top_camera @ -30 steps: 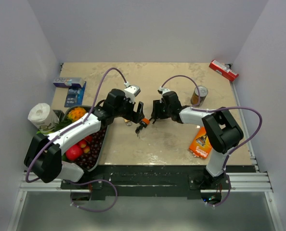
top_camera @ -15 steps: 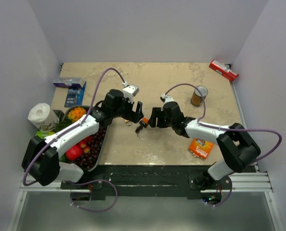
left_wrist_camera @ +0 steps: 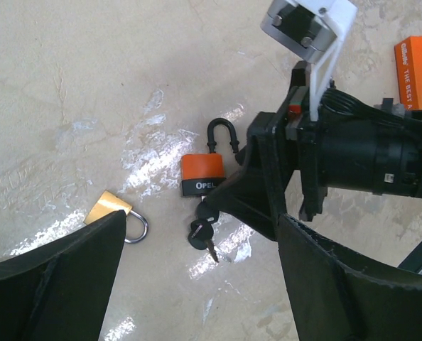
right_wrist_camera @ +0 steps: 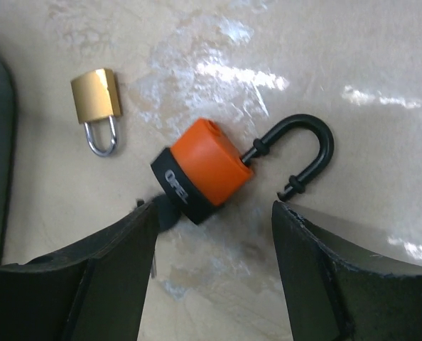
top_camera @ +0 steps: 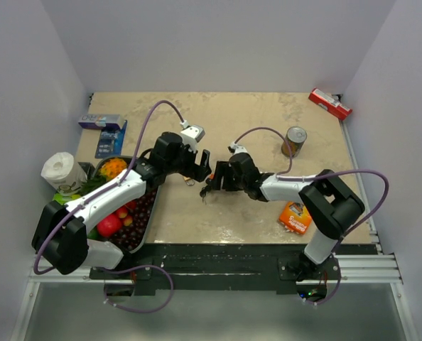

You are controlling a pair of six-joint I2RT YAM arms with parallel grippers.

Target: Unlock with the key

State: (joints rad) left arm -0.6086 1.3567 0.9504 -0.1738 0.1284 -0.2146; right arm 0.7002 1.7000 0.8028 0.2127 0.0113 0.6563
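Note:
The orange-bodied padlock (right_wrist_camera: 207, 167) lies flat on the table, its black shackle (right_wrist_camera: 307, 150) swung out with one end free. The key (left_wrist_camera: 207, 213), black-headed, sticks in the base of the padlock (left_wrist_camera: 202, 170); a second black key (left_wrist_camera: 199, 234) hangs from it on the table. My right gripper (right_wrist_camera: 214, 273) is open just short of the lock, holding nothing, and its left finger (right_wrist_camera: 90, 277) hides most of the key head. My left gripper (left_wrist_camera: 200, 284) hovers open a little farther back. In the top view the left gripper (top_camera: 202, 165) and the right gripper (top_camera: 214, 181) meet mid-table.
A small brass padlock (left_wrist_camera: 111, 208) lies just left of the orange one. A tray of fruit (top_camera: 145, 222) sits at the near left, a can (top_camera: 294, 140) and an orange packet (top_camera: 296, 217) to the right, a red box (top_camera: 330, 104) at the far right corner.
My right gripper has opened wider and slid left and nearer, over the orange padlock, with its arm swinging about. The left arm has barely moved.

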